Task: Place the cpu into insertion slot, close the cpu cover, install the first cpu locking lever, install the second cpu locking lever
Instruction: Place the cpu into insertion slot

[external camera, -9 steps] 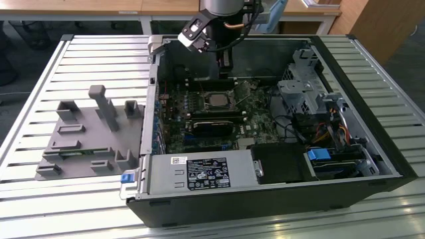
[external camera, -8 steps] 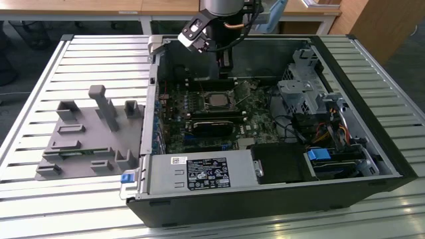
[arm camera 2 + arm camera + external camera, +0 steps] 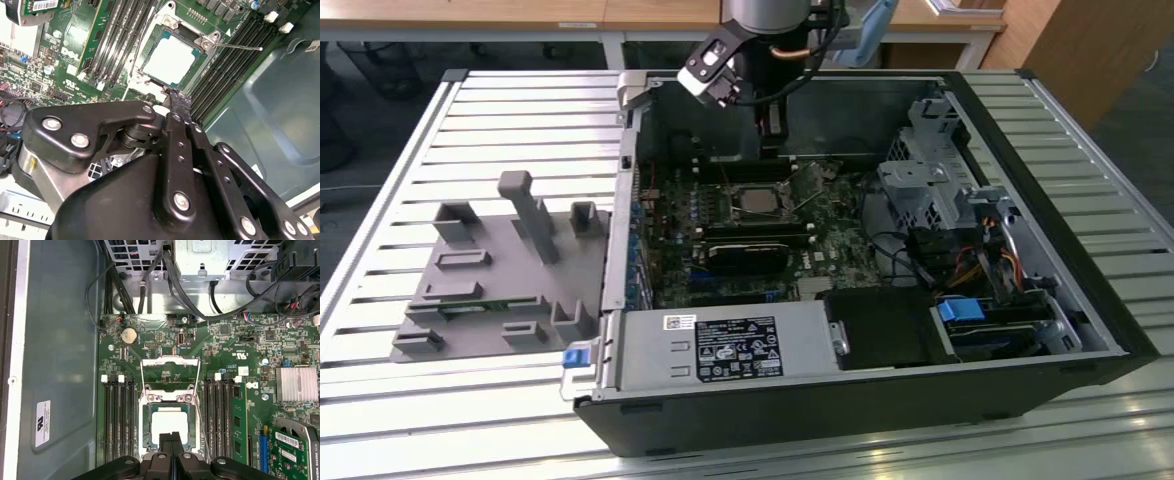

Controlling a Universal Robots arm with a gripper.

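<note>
Black gripper [image 3: 171, 436] (closed, empty) at cpu [image 3: 169, 421] edge

Grey arm [image 3: 767, 12] with a black cable [image 3: 829, 30], black jaws on hinged links [image 3: 175, 165] studded with silver screws [image 3: 181, 201] (round-headed).

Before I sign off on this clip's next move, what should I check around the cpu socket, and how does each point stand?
1. cpu seated in the slot: ok, it lies flat inside the rim.
2. cover closed: not ok, it looks swung up off the cpu.
3. Levers latched: not ok, one lever sticks out free beside the slot.
4. tool empty: ok, its fingers are shut together with nothing between them.
5. tool clear of the slot: cannot tell, its tip sits right at the slot's edge in both wrist views.
</note>
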